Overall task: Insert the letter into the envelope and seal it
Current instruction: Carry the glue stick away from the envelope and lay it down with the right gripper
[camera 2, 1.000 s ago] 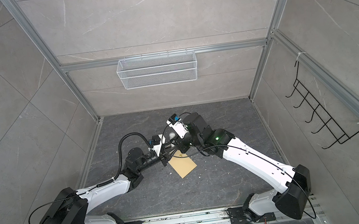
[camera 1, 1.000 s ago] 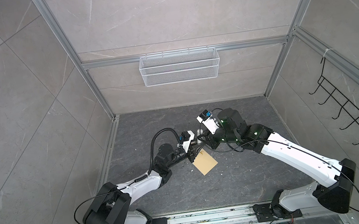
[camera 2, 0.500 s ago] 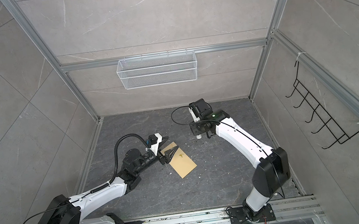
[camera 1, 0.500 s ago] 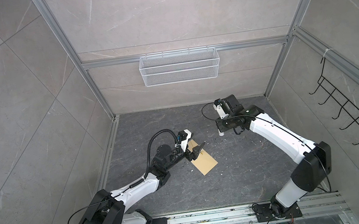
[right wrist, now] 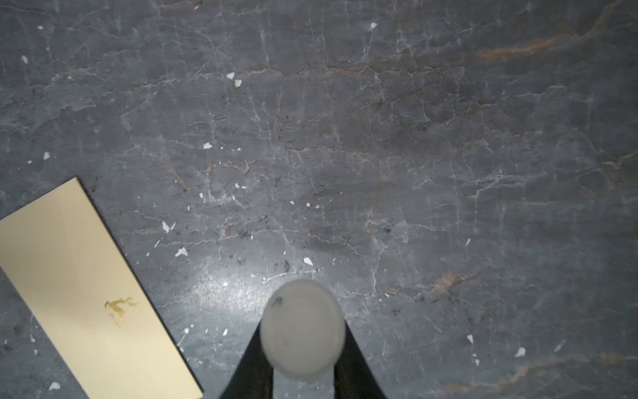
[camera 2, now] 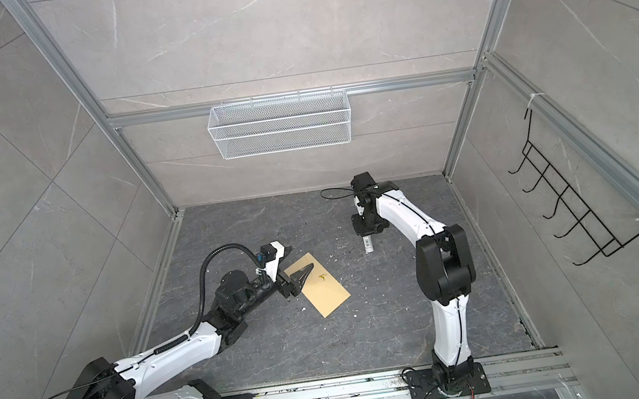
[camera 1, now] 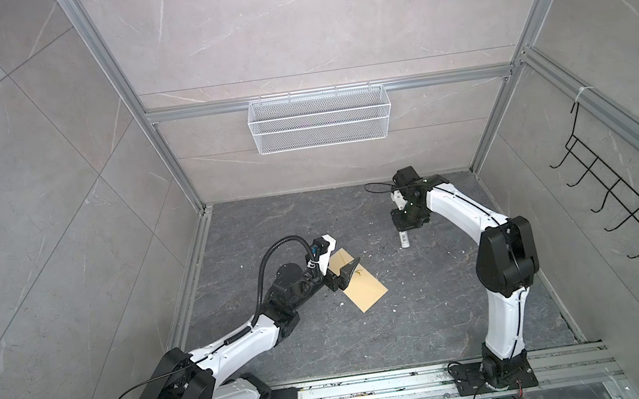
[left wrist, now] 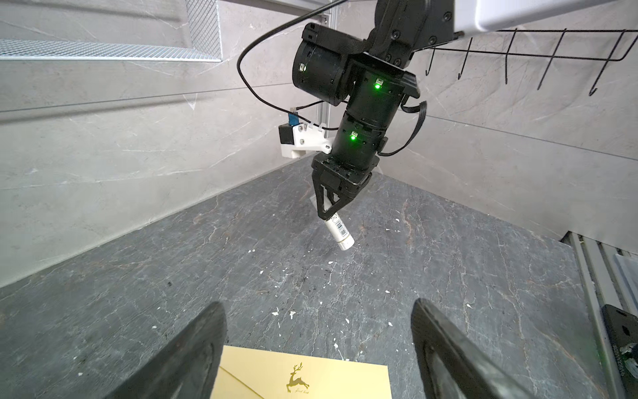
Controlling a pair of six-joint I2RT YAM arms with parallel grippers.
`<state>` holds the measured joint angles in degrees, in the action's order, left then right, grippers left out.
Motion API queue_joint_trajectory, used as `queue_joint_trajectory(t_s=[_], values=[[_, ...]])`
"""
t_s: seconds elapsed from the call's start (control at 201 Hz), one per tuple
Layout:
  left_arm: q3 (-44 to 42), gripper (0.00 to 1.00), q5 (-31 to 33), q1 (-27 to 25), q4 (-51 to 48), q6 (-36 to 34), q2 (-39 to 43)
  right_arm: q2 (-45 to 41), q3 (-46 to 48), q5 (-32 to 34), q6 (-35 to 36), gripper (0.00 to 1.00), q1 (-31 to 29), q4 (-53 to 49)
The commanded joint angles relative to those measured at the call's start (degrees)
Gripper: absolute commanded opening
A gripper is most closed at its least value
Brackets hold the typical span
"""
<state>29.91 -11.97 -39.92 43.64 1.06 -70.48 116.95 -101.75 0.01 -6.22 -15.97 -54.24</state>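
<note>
Envelope (camera 1: 367, 288), yellow-tan, long rectangle, lying flat, gold deer emblem (left wrist: 297, 378)

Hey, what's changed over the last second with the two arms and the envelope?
The right gripper, shut on a white tube, pulled away from the envelope toward the back right. The left gripper opened wide above the envelope's end. The envelope stayed flat in the same spot.

Envelope (left wrist: 303, 374) partly beyond the view's edge; white tube (right wrist: 302, 331) blurry.
</note>
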Motion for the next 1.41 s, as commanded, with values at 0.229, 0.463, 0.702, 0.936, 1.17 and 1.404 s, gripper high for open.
queue_joint_trajectory(t_s=[0.229,0.463,0.702,0.936,1.17,1.404], values=[[-0.5,0.87,1.8,-0.1,1.5,-1.7,1.5,12.5,-10.5,-1.7,1.0,0.00,1.8,-6.3],[-0.7,0.87,2.1,-0.1,1.5,-1.6,1.3,17.8,-15.0,-1.2,0.3,0.00,2.9,-7.6],[-0.8,0.88,2.3,-0.1,1.5,-1.5,1.5,20.3,-16.4,-1.3,-0.8,0.00,3.6,-7.5],[-0.8,0.88,2.5,-0.1,1.4,-1.1,1.6,21.4,-16.5,-1.2,-1.9,0.05,4.0,-7.4],[-0.9,0.88,3.9,-0.1,0.4,-1.1,2.3,21.6,-16.5,-1.7,-2.4,0.21,4.2,-7.5],[-0.7,0.89,4.3,-0.1,0.0,-1.1,2.5,21.4,-16.8,-2.6,-2.6,0.41,4.6,-7.6]])
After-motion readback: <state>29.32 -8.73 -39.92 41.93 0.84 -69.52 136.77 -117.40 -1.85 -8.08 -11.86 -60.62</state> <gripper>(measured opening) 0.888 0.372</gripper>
